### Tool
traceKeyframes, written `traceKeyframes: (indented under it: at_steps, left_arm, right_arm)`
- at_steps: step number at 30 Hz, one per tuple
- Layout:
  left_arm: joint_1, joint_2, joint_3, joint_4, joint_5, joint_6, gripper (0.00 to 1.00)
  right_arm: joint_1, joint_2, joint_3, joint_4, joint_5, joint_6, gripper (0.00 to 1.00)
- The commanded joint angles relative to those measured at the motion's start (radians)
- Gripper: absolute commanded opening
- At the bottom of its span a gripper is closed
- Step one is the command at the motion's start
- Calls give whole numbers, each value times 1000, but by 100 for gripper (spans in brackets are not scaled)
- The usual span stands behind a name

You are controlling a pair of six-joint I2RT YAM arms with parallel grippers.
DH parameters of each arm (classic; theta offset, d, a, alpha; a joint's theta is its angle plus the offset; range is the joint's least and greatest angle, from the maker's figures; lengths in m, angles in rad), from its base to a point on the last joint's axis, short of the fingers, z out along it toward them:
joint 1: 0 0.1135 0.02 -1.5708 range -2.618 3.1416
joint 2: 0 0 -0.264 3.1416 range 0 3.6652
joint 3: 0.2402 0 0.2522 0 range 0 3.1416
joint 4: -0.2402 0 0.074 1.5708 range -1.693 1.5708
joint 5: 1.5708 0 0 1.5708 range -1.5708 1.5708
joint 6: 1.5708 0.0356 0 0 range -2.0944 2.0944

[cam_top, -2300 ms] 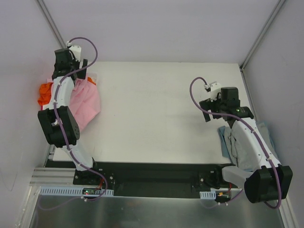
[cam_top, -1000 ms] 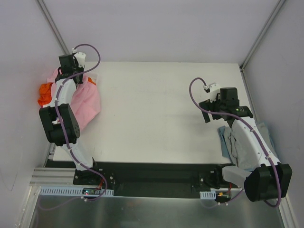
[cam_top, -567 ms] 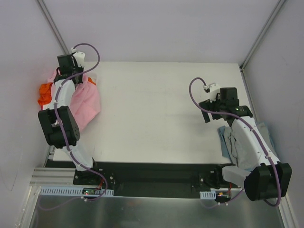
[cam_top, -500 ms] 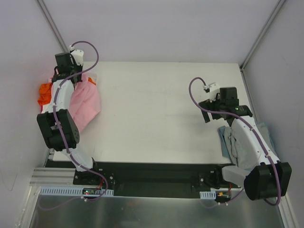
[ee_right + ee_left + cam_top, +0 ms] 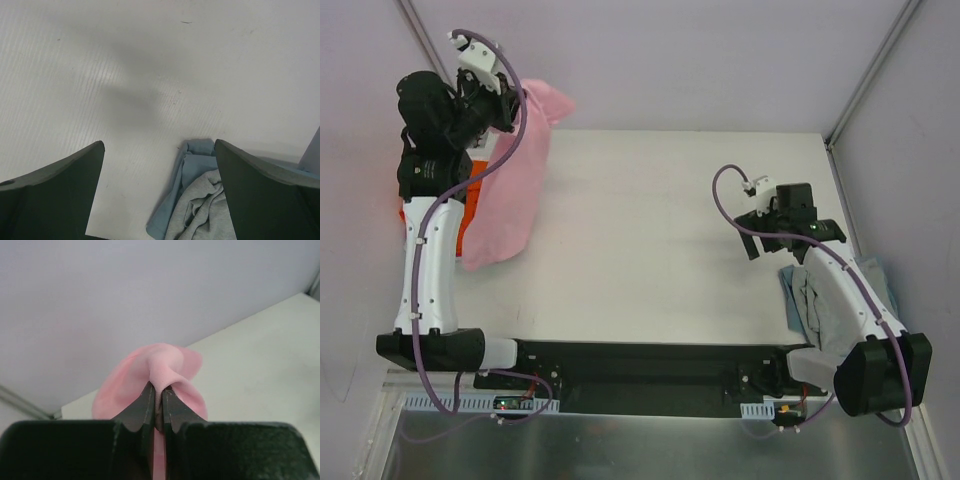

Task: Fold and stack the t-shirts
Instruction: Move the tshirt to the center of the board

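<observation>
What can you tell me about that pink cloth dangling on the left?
It is a light pink t-shirt, soft, thin-looking and plain. The left pincer is shut on a bunched fold of it, which puffs out beyond the grip. From there it hangs in a long loose drape over the left side of the table. Whether its lower end touches the table cannot be told.

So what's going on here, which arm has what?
The left gripper is shut on a bunch of the pink t-shirt and holds it high over the far left corner of the table, with the fabric hanging down. An orange t-shirt lies crumpled behind that arm at the left edge. The right gripper is open and empty, hovering over bare table beside a crumpled blue and grey pile. Nothing looks folded yet.
</observation>
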Motion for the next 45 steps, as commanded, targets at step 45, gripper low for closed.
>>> traceKeyframes:
  at_steps: [45]
  left_arm:
    - [-264,372,530,-159,123,-185,0]
  right_arm:
    - [10,3,26,37,113,9,96]
